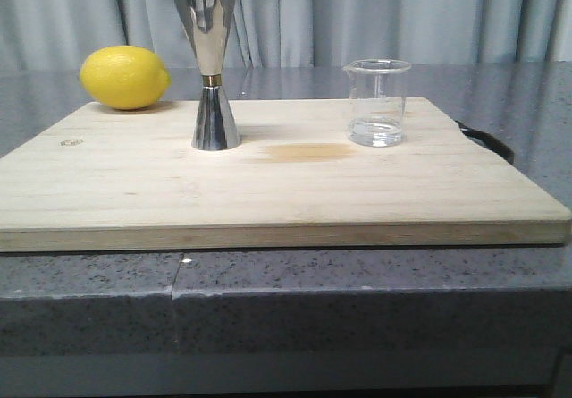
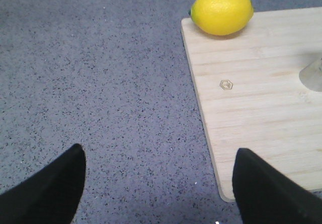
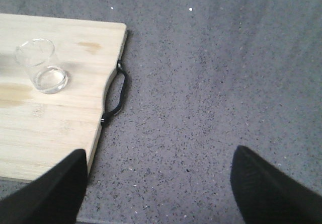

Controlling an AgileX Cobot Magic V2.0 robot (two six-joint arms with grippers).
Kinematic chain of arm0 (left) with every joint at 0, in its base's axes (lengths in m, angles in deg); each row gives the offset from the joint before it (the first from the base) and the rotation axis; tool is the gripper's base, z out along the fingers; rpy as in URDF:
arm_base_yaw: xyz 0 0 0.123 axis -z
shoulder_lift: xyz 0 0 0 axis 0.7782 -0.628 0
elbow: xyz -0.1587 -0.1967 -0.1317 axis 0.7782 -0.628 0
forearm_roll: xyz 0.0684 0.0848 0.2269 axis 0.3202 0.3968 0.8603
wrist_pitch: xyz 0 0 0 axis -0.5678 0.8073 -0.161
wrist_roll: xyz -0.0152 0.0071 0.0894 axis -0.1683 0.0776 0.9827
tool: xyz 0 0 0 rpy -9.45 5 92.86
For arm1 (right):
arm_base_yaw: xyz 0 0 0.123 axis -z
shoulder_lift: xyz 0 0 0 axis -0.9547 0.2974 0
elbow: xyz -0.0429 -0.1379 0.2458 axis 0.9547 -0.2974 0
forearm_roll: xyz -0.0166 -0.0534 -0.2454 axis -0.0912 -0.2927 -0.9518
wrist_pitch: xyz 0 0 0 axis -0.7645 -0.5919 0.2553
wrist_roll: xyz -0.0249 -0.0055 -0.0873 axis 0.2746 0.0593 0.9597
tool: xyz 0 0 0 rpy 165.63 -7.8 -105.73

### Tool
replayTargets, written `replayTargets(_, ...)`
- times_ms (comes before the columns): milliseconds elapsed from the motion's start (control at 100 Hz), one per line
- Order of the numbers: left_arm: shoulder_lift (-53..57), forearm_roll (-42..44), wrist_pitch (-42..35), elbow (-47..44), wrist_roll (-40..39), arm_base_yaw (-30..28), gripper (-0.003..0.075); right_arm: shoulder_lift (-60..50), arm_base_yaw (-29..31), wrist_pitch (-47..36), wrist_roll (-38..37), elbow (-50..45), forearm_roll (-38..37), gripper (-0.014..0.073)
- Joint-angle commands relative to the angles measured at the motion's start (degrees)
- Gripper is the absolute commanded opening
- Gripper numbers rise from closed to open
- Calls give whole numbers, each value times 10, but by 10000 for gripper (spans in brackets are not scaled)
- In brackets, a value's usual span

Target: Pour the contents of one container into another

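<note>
Well apart from both spread, empty end effectors, jigger (image 1: 206, 71) and beaker (image 1: 376, 103) stand on the board (image 1: 268, 192).

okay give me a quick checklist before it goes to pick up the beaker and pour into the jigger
1. Beaker upright on the board, a little clear liquid inside: ok.
2. Jigger upright, top cup open: ok.
3. Gap between beaker and jigger clear: ok.
4. Right gripper open and empty, beside the board, off the beaker: ok.
5. Left gripper open, clear of the jigger: ok.
6. Lemon off the pouring path, at the board's far left corner: ok.
</note>
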Motion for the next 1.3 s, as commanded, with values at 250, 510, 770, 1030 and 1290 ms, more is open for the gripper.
replayTargets(250,29,-3,-75,-16,-14,0,436,-68,4,-80,-1,-32,-3,335)
replayTargets(510,29,-3,-81,-16,-14,0,134,-68,4,-80,-1,-35,-3,-35)
replayTargets(770,29,-3,-86,-16,-14,0,-19,-68,4,-85,-1,-35,-2,-75)
replayTargets(1030,29,-3,-84,-16,-14,0,-19,-68,4,-81,-1,-35,-2,-75)
replayTargets(1290,30,-3,-84,-18,-14,0,-19,-68,4,-81,-1,-35,-2,-75)
